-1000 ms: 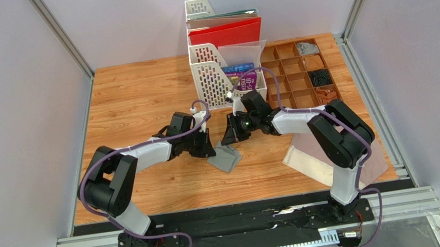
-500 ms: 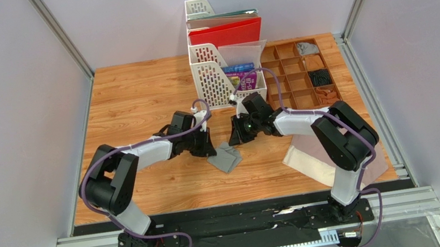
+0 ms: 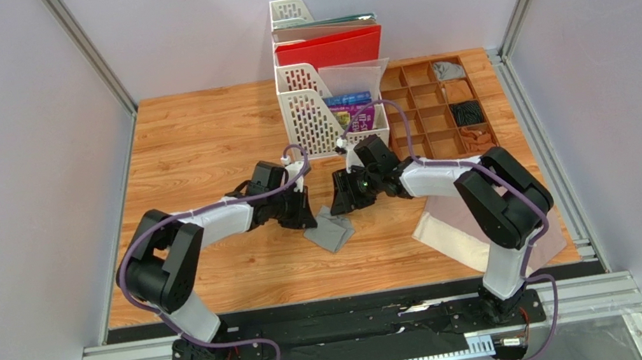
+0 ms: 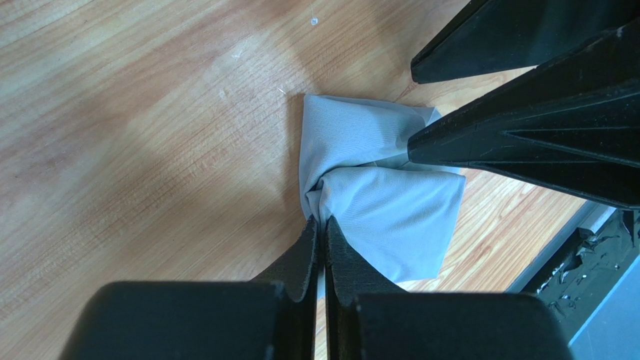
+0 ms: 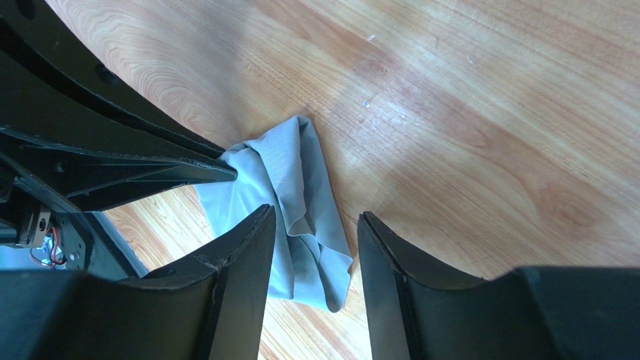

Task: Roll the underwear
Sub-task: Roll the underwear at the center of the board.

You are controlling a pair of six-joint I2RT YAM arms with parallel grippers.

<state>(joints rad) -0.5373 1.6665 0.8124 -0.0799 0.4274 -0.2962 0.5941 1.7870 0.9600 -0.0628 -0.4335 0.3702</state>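
Observation:
The grey underwear [image 3: 331, 230] lies bunched and partly folded on the wooden table between the two arms. My left gripper [image 3: 302, 218] is shut on its wrinkled left edge [image 4: 323, 223], and the cloth [image 4: 379, 191] spreads away from the fingertips. My right gripper [image 5: 315, 225] stands open just above the cloth's other end [image 5: 297, 187], with a folded corner lying between its fingers untouched. In the right wrist view the left gripper's fingers [image 5: 150, 171] point at the cloth. The pale pinkish-beige underwear [image 3: 452, 229] lies flat at the near right, partly under the right arm.
White file racks [image 3: 314, 109] holding a red folder [image 3: 329, 48] and booklets stand just behind the grippers. A wooden compartment tray [image 3: 430, 119] with small items sits at the back right. The table's near edge [image 3: 344, 298] runs close below the cloth.
My right gripper has opened and let go of the grey underwear, which lies on the table almost as before. The left gripper stays shut on its edge.

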